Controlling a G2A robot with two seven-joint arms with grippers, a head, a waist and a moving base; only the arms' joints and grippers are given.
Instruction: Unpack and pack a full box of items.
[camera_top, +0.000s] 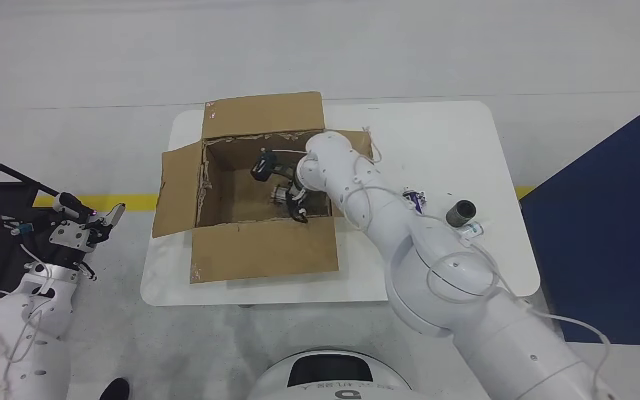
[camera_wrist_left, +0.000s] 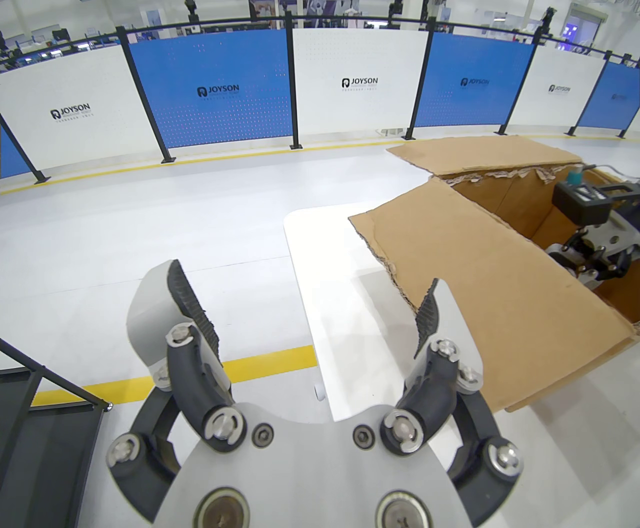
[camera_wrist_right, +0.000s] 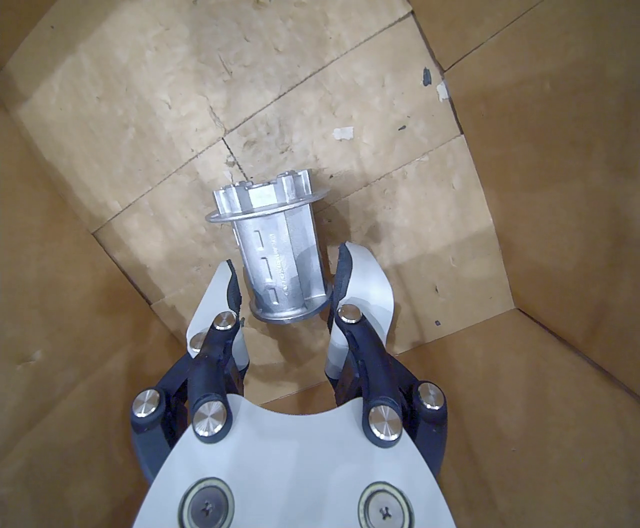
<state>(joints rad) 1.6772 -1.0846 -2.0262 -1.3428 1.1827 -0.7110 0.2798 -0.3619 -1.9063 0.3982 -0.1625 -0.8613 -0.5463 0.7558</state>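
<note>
**First:** Starting from the right jaws?

**Second:** Closing on a silver metal part (camera_wrist_right: 277, 260) deep inside the cardboard box (camera_wrist_right: 550, 200). Pads to either side of the part's plain round end. Flanged, notched end pointing away from the wrist, toward the box bottom. Resting on the cardboard.

**First:** And around that?

**Second:** Bare brown walls and box bottom on every side, creased and scuffed. From above, flaps (camera_top: 265, 252) folded outward all round, with the right arm (camera_top: 400, 230) reaching down over the box's right rim.

**First:** Left jaws?

**Second:** Spread wide, gripping nothing. Well apart from the box, out beyond its left flap and past the edge of the white bench (camera_top: 440, 130). Hanging over pale grey floor (camera_wrist_left: 150, 225) crossed by a yellow line (camera_wrist_left: 280, 357).

**First:** Anything else near the box?

**Second:** On the bench to the box's right, a short dark cylinder (camera_top: 461, 211). A couple of small pale items just beside it, too small to make out.
</note>
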